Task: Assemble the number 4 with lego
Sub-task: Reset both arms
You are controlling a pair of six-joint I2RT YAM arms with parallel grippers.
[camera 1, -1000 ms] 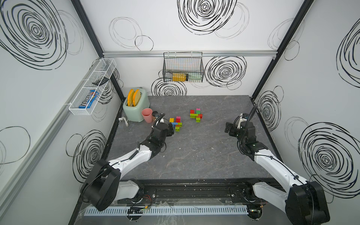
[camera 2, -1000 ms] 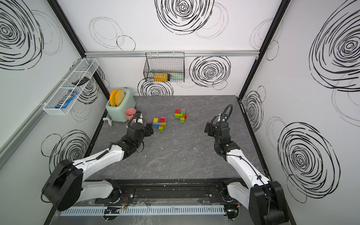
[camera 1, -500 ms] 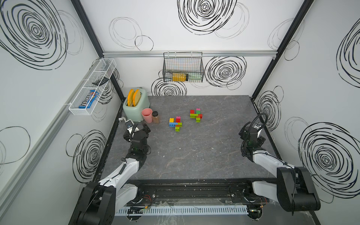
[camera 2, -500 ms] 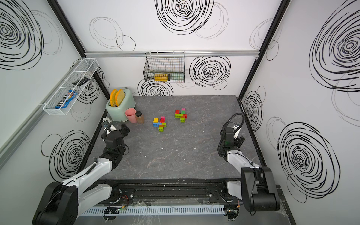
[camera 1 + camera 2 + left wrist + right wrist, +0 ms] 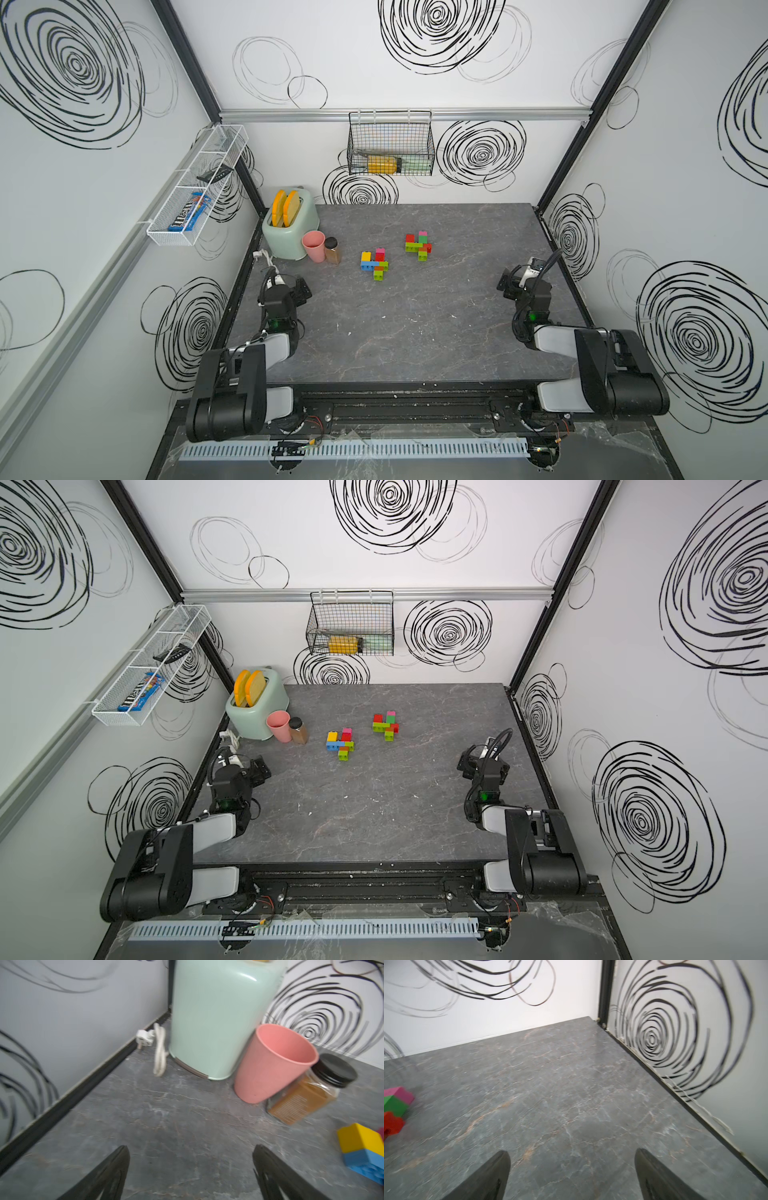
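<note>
The lego lies in two flat groups on the grey table (image 5: 415,332), just above the middle of the frame in both top views. There is a blue-barred cluster (image 5: 374,262) and, up and to its right, a lime-barred cluster (image 5: 419,245), near each other but apart. Each roughly reads as a 4 lying flat, so the build looks finished or close to it. Whether every brick is pressed home is too small to tell.

The left gripper (image 5: 301,289) hangs at the table's left edge and the right gripper (image 5: 509,282) at its right edge, both well apart from the bricks. The wrist views show each with jaws spread wide and nothing between them.

The main risk is a further reach. Wide jaws coming in low could catch a brick's corner and slide or split a cluster, since nothing anchors it to the smooth table. A shoved cluster could also run into its neighbour. The pink cup (image 5: 313,246) and spice jar (image 5: 332,250) stand just beside each other at the toaster's (image 5: 291,232) lower right, near the left gripper's path to the blue-barred cluster. A careless sweep could topple them onto the bricks
</note>
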